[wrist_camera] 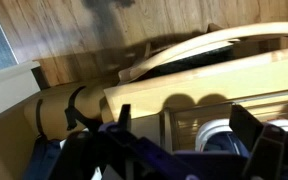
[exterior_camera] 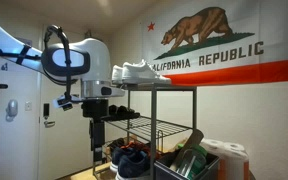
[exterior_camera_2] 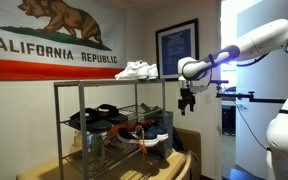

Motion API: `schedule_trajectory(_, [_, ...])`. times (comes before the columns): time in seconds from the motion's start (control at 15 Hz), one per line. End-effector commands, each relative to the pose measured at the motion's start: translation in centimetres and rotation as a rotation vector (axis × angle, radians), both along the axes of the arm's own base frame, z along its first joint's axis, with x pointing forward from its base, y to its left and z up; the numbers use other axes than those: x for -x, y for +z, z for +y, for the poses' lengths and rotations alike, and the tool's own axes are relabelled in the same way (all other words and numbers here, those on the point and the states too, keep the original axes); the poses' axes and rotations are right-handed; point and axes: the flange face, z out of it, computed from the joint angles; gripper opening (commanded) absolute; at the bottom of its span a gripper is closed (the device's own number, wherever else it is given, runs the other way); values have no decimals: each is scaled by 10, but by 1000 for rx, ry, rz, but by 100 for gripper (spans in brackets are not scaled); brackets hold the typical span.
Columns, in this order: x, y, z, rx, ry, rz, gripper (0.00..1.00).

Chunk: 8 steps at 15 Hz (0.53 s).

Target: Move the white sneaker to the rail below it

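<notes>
Two matching white sneakers [exterior_camera: 136,71] sit side by side on the top tier of the grey metal rack [exterior_camera: 174,87]; they show in both exterior views [exterior_camera_2: 136,70]. I cannot tell which of the pair is meant. The rail [exterior_camera_2: 144,108] is the tier just below and carries dark shoes [exterior_camera_2: 97,118]. My gripper [exterior_camera_2: 187,101] hangs beside the rack's end, at about the height of that tier and apart from the sneakers. It also shows in an exterior view [exterior_camera: 94,108]. In the wrist view its fingers [wrist_camera: 189,130] are spread and empty, pointing down at wooden surfaces.
A California flag [exterior_camera: 224,50] covers the wall behind the rack. A framed picture [exterior_camera_2: 176,45] hangs near the arm. Coloured shoes [exterior_camera_2: 152,135] fill the lower tiers. A bin of items [exterior_camera: 192,160] and a paper roll [exterior_camera: 229,153] stand by the rack. A wooden bench [wrist_camera: 194,80] lies below the gripper.
</notes>
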Motion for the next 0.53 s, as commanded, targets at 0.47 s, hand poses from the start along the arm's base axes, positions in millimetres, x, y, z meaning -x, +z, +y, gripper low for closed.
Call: schedule_trajectory(0.47, [-5,14,3,6,32,-19,100])
